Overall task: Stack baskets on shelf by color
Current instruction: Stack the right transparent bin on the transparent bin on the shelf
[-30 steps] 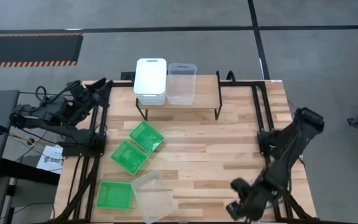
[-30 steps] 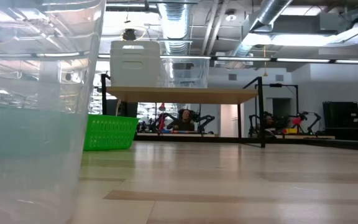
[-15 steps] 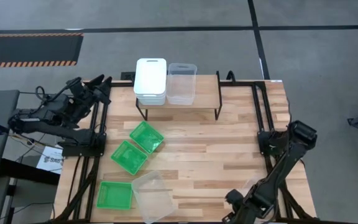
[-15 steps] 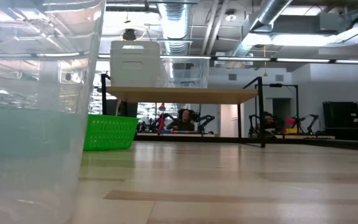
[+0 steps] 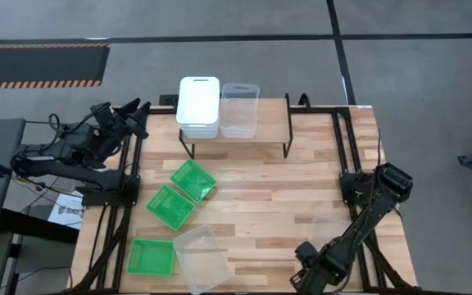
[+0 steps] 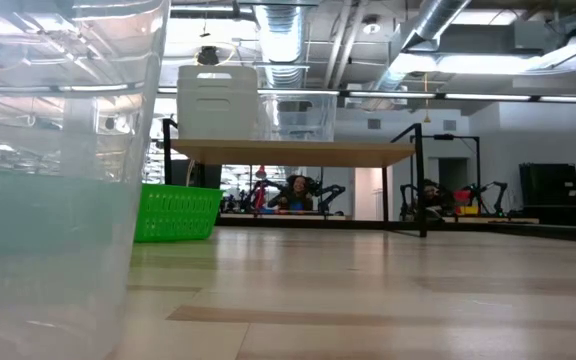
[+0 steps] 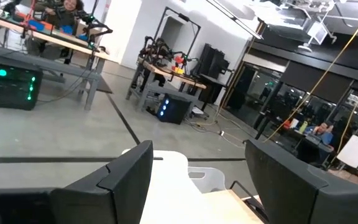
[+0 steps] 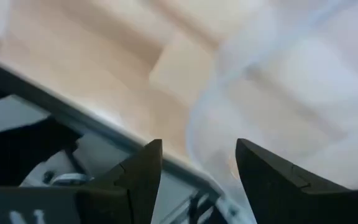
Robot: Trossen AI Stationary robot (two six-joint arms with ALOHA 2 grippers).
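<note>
Seeing white stack [image 5: 198, 106] and one clear basket [image 5: 239, 109] on shelf [image 5: 273, 124]; we're leaving green baskets [image 5: 192, 180], tabletop clear basket [image 5: 202, 259] unstacked; both grippers [image 5: 131, 115] [image 5: 310, 277] gaping empty.

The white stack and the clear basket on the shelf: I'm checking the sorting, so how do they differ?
The white stack is opaque and stands taller; the clear basket beside it is see-through and lower. The white stack sits toward the left arm's end of the shelf, the clear basket nearer its middle. Both are rounded rectangular tubs resting on the shelf top.
</note>
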